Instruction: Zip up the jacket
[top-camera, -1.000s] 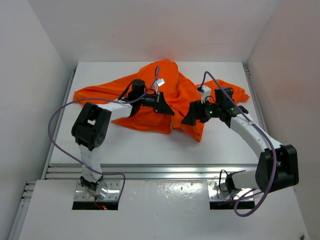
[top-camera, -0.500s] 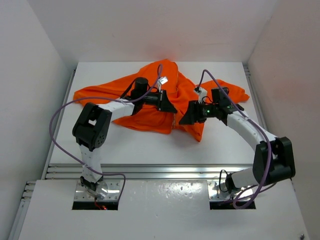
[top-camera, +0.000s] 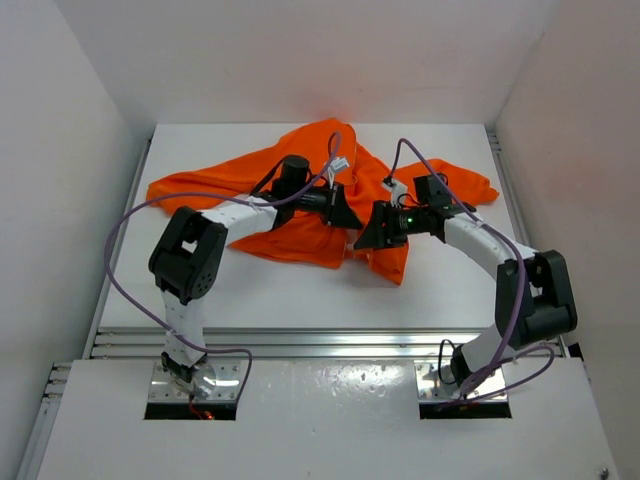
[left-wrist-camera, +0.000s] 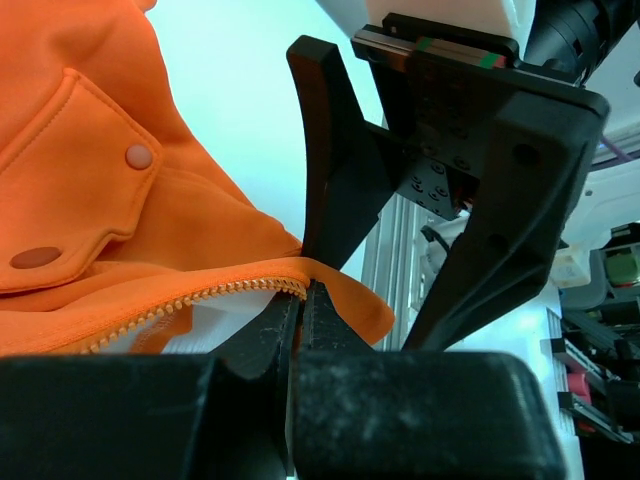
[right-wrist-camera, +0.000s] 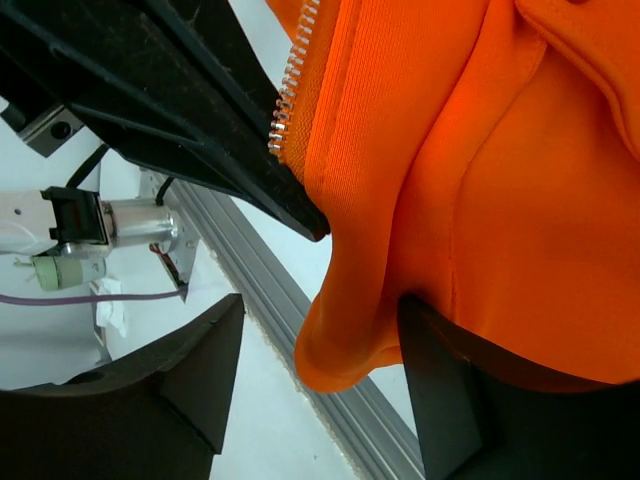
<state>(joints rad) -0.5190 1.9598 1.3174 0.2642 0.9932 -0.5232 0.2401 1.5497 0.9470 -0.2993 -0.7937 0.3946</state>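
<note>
The bright orange jacket (top-camera: 300, 195) lies crumpled at the back middle of the table. My left gripper (top-camera: 346, 211) is shut on the jacket's front edge, right at the end of the pale zipper teeth (left-wrist-camera: 200, 300), as the left wrist view (left-wrist-camera: 303, 293) shows. My right gripper (top-camera: 370, 235) faces it closely and is open. In the right wrist view (right-wrist-camera: 320, 300) an orange hem fold (right-wrist-camera: 350, 340) hangs between its spread fingers (right-wrist-camera: 190, 370), and zipper teeth (right-wrist-camera: 292, 90) run beside the left gripper's black fingers (right-wrist-camera: 200, 120). No zipper pull shows.
A flap pocket with snaps (left-wrist-camera: 80, 180) lies left of the held edge. The jacket's sleeves spread left (top-camera: 180, 188) and right (top-camera: 470, 185). White walls enclose the table (top-camera: 300, 290); a metal rail (top-camera: 330, 343) runs along its near edge. Purple cables loop over both arms.
The two grippers have closed in on each other over the jacket's front hem: the left moved right, the right moved left. The left stays shut on the edge.
</note>
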